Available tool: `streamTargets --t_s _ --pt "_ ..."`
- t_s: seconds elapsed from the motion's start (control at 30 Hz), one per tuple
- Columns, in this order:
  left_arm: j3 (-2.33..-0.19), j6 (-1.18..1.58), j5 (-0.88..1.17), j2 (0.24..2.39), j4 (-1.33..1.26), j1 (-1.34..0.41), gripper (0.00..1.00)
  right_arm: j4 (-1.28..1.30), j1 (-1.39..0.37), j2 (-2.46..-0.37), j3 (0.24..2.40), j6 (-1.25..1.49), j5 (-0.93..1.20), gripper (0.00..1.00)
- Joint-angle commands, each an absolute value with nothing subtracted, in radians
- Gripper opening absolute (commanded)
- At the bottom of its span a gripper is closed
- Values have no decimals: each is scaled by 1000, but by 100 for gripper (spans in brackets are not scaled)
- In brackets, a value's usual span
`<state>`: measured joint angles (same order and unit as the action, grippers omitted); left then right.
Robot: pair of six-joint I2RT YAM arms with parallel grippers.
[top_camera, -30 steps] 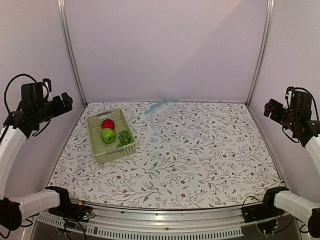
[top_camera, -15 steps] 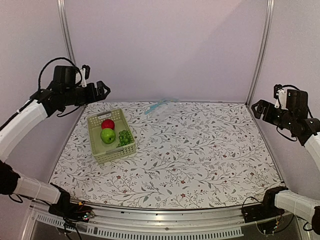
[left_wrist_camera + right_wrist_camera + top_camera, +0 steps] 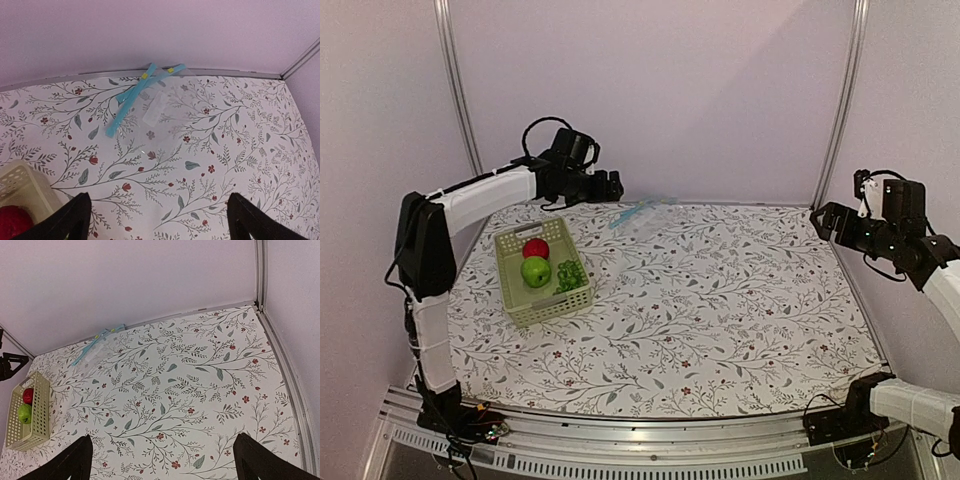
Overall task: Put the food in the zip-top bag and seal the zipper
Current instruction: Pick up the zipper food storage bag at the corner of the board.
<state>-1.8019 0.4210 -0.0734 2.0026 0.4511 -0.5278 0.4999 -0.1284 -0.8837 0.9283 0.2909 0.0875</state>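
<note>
Left hand hangs released and empty above the far-left part of the flower-print worktop, near the zip-top bag, which lies flat by the back wall. The bag's clear film all but vanishes against the print. Only the light blue zipper marks it out in the left wrist view, where two strips appear to cross; whether the mouth is sealed cannot be told. The red apple and green apple sit touching in the pale green basket, beside a cluster of small green pieces too small to identify. The left wrist view cuts off basket and red apple at its lower-left corner. Right hand is held spread and empty over the worktop's right edge; its own camera shows the worktop beyond the fingertips.
</note>
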Motion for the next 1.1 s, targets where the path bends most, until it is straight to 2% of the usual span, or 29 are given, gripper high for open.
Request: streamTargets --t_s 0.0,0.4,0.8,1.07 --pt "-1981 436 -131 2178 506 -529 93 483 -138 -884 908 287 94 99" --pt "-2342 473 -123 2570 559 -491 85 485 -143 -911 922 288 97 99" --pt "-2342 486 -141 2654 514 -470 73 493 -146 -917 937 293 101 99" --pt "-2351 545 -110 2684 478 -438 61 493 -148 -921 940 297 105 99"
